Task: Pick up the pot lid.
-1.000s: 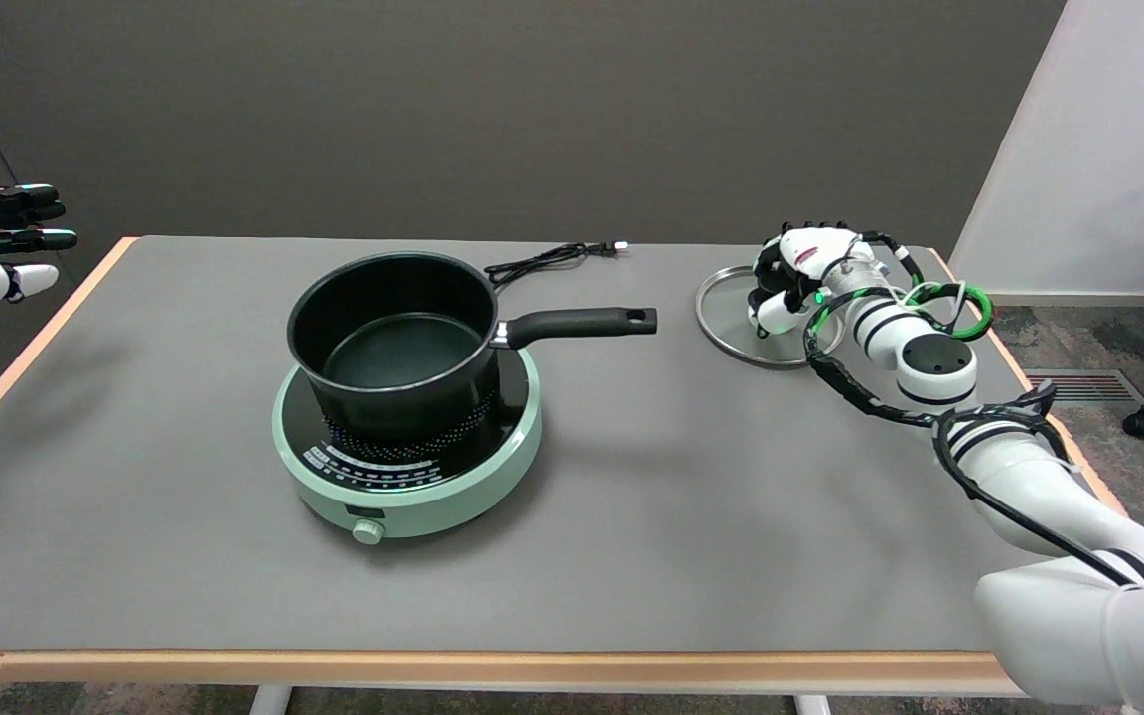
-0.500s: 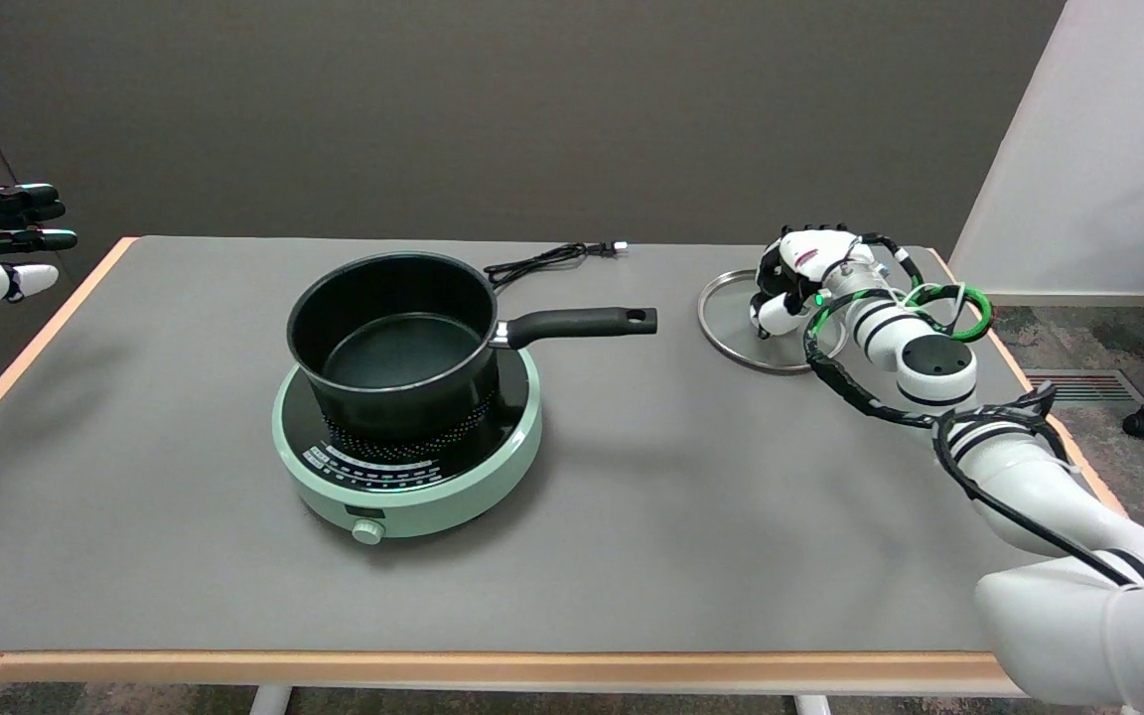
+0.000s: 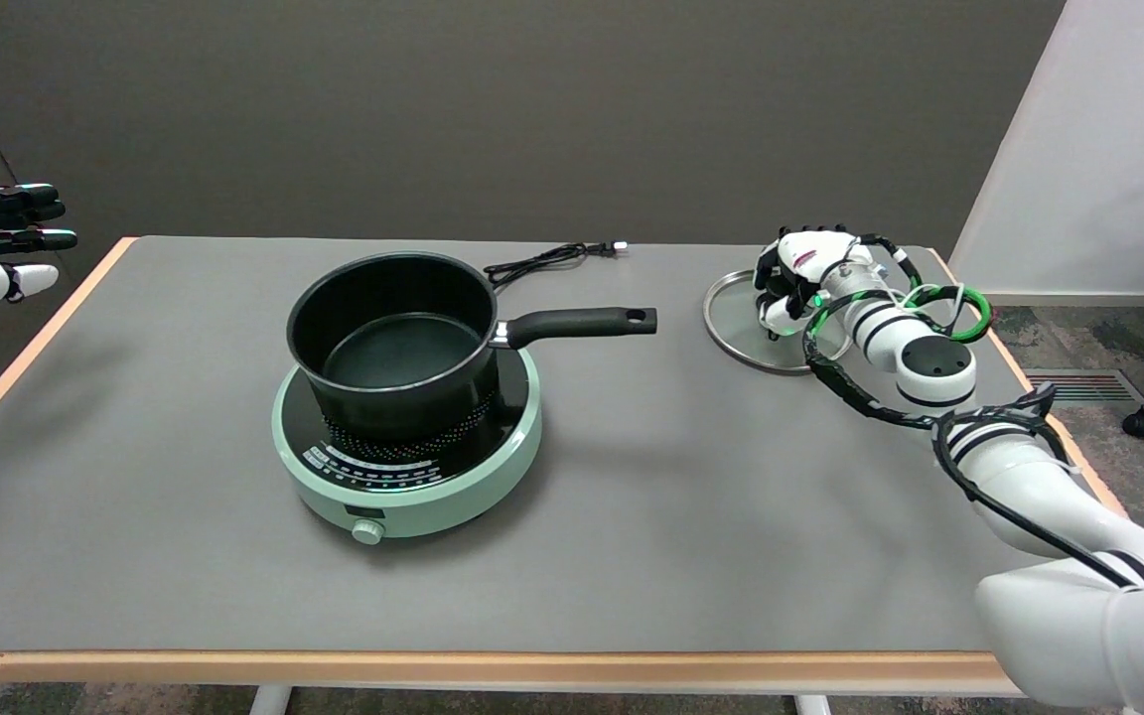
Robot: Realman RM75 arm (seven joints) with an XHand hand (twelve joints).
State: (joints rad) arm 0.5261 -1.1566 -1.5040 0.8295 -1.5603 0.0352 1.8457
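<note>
Toward the upper right of the frame, the pot lid (image 3: 746,323) sits on the grey table (image 3: 632,516), its glass disc and metal rim showing to the left of the right hand (image 3: 792,281). That hand is over the lid's middle, fingers (image 3: 774,316) curled down and closed around where the knob would be; the knob itself is hidden, so the hand seems to grip the lid there. Whether the lid's rim is off the table I cannot tell. Left of the lid, well apart, a black saucepan (image 3: 393,343) stands uncovered on a mint-green hob (image 3: 408,462), its handle (image 3: 582,323) pointing at the lid. A black power cord (image 3: 547,260) lies behind the pan.
</note>
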